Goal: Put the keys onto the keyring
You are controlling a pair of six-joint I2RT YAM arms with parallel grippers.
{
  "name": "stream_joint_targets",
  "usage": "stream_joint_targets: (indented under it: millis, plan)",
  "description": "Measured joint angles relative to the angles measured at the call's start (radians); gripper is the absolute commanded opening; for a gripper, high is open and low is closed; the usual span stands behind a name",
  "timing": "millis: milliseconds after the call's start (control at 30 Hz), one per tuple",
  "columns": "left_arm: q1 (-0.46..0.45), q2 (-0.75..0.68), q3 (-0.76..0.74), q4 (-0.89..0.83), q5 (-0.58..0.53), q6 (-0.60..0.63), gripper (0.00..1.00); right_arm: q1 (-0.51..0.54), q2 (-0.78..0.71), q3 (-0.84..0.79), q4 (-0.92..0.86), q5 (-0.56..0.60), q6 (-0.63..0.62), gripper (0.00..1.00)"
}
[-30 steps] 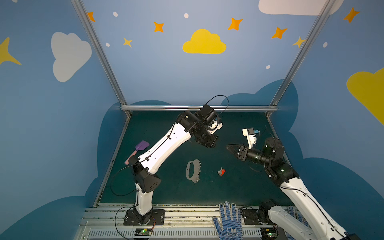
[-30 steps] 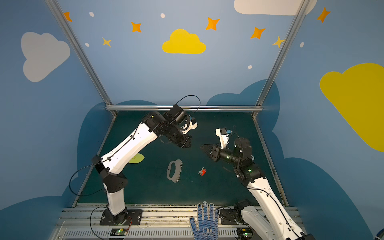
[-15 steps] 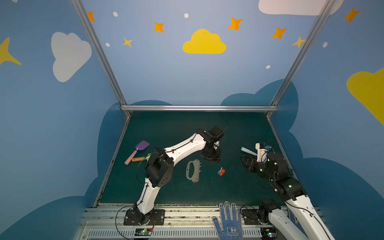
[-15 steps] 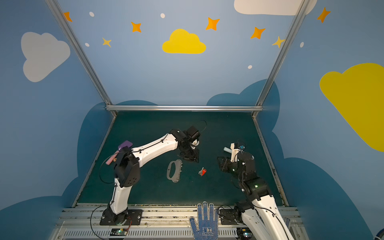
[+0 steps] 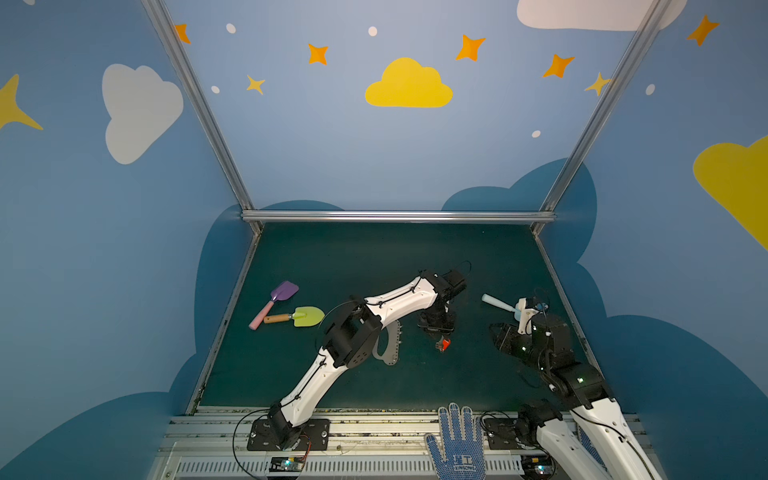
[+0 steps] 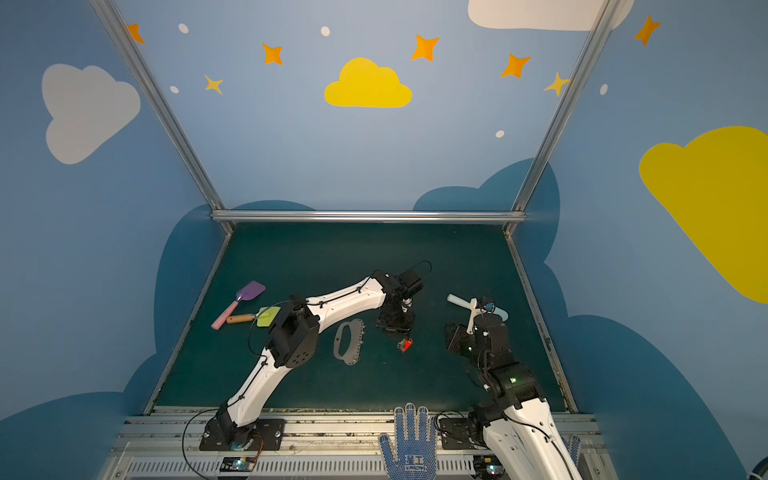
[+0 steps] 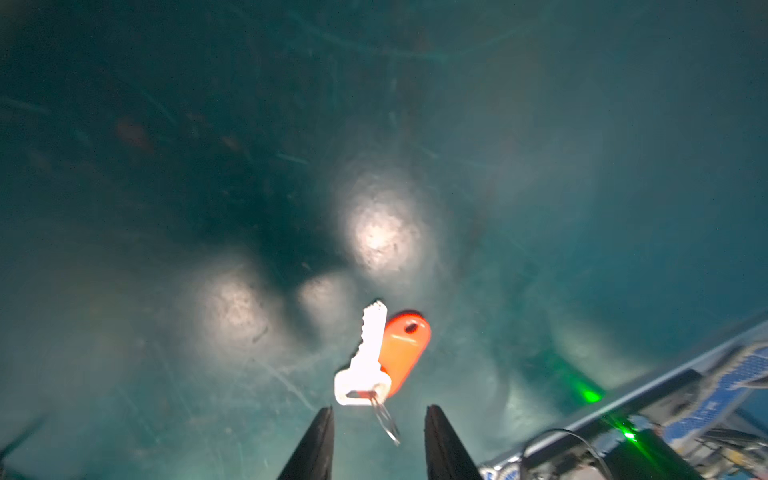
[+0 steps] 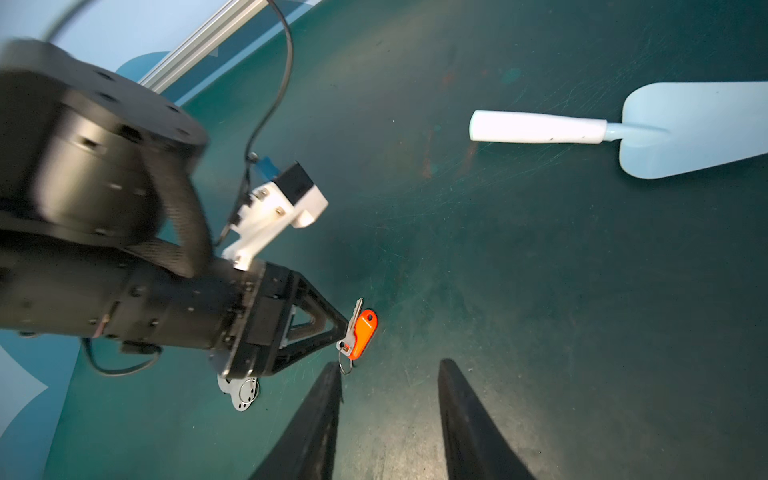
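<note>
**Bench stock, large to small**

1. Table (image 5: 374, 257): dk green mat, scuffed. It carried everything below except items 2-4.
2. Left arm (image 5: 399, 297): reached across mid-table w/ wrist turned down. The left fingers (image 7: 320, 440) stood a narrow gap apart, tips low by the mat just beside the keys. Nothing was pinched, and the thin wire ring lay at the mouth of the gap.
3. Right arm (image 5: 577, 382): sat at the right side. The right fingers (image 8: 459, 407) were apart and empty, aimed toward the keys from nearby.
4. Work glove (image 5: 457, 440): blue-dotted, on the front rail, off the mat.
5. Toy shovels, qty 3: purple shovel (image 5: 286, 290) and green shovel (image 5: 309, 316) lay together at the left, pale blue shovel (image 8: 685, 129) at the right. Not task items.
6. Keyring (image 6: 352, 347): flat grey plate w/ oval slot and scalloped edge. It lay flat mid-table, near the keys but apart from them. It looked thin, stiff and light, so prob. awkward to lift off the mat. Best taken by an edge or through the slot.
7. Keys (image 7: 376, 357): silvery key, red-orange tag and wire ring, on the mat between the two sets of fingers. Judged v. light, smooth and loose-jointed, so likely to swing or slip. Best hold looked to be the key's flat head or the tag body, leaving the ring free.
</note>
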Motion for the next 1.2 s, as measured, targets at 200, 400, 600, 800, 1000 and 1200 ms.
stream_joint_targets:
  millis: [200, 400, 600, 800, 1000, 1200]
  plan:
    - [-0.013, 0.021, 0.000, -0.008, 0.015, -0.001, 0.34, -0.003, -0.006, 0.000, -0.009, 0.002, 0.000, 0.41]
    - [-0.026, 0.021, 0.000, -0.014, 0.037, 0.000, 0.24, -0.005, -0.008, -0.001, -0.010, 0.004, 0.000, 0.40]
    - [-0.030, 0.021, 0.000, -0.025, 0.037, 0.000, 0.09, -0.008, -0.027, -0.010, -0.010, 0.005, 0.001, 0.40]
    - [-0.024, 0.021, 0.035, -0.061, 0.010, 0.016, 0.04, -0.008, -0.040, -0.024, -0.009, -0.010, 0.010, 0.40]
    - [-0.006, 0.002, 0.099, -0.121, -0.059, 0.091, 0.04, -0.008, -0.040, -0.045, 0.005, -0.083, 0.010, 0.39]
    - [0.037, -0.139, 0.160, -0.189, -0.099, 0.219, 0.04, -0.008, 0.009, -0.043, 0.147, -0.302, -0.013, 0.36]
